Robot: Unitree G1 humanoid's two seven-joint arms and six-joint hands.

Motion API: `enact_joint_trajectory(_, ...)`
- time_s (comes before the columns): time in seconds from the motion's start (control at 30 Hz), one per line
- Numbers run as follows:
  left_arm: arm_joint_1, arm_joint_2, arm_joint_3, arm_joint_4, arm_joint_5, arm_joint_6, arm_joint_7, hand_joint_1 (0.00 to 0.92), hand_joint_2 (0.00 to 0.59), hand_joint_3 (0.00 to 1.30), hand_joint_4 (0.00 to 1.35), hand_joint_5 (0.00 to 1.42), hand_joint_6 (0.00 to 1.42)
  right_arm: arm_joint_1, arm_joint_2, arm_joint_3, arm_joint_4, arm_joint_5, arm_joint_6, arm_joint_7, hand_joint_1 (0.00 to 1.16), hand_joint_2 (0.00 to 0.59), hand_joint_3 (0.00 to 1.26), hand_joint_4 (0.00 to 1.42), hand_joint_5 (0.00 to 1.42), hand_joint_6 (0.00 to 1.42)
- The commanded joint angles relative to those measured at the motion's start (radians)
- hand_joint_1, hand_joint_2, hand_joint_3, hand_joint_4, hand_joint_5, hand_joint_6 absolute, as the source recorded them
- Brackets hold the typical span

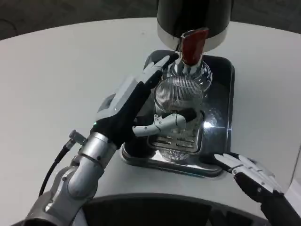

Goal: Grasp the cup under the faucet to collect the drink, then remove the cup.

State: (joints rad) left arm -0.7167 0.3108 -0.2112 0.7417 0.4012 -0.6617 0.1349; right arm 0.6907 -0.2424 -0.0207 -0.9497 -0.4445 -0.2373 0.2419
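Observation:
A clear ribbed glass cup (pixel 179 96) stands on the drip grille (pixel 181 139) under the faucet, whose red lever (pixel 192 46) hangs from the black and silver dispenser (pixel 195 21). My left hand (pixel 141 106) is open around the cup: long fingers lie along its left side up to the rim, and the thumb (pixel 171 120) crosses its front. The cup's base is hidden behind the thumb. My right hand (pixel 251 174) hovers above the table near the tray's front right corner, fingers stretched out, holding nothing.
A dark shiny metal tray (pixel 225 94) holds the grille and dispenser base. The round white table (pixel 56 75) spreads to the left and far right. A black cable (pixel 54 162) runs by my left wrist.

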Motion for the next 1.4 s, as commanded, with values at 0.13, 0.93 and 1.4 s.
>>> enact_joint_trajectory(0.13,0.119,0.016,0.045,-0.141,-0.047,0.037,-0.038,0.267,0.058,0.01,0.0,0.01,0.08,0.014,0.008,-0.007,0.006,0.016,-0.023,-0.017,0.65,0.506,0.2,0.13,0.07,0.02)
enact_joint_trajectory(0.93,0.322,-0.025,0.254,-0.774,-0.471,0.328,-0.237,0.075,0.056,0.35,0.37,0.46,0.44,0.007,0.005,0.005,0.012,0.02,-0.021,-0.018,0.64,0.504,0.2,0.13,0.07,0.02)
enact_joint_trajectory(1.4,0.208,-0.068,0.251,-0.846,-0.605,0.53,-0.348,0.068,0.079,0.33,0.27,0.4,0.4,0.016,0.006,0.002,0.009,0.018,-0.028,-0.021,0.64,0.504,0.2,0.14,0.08,0.02)
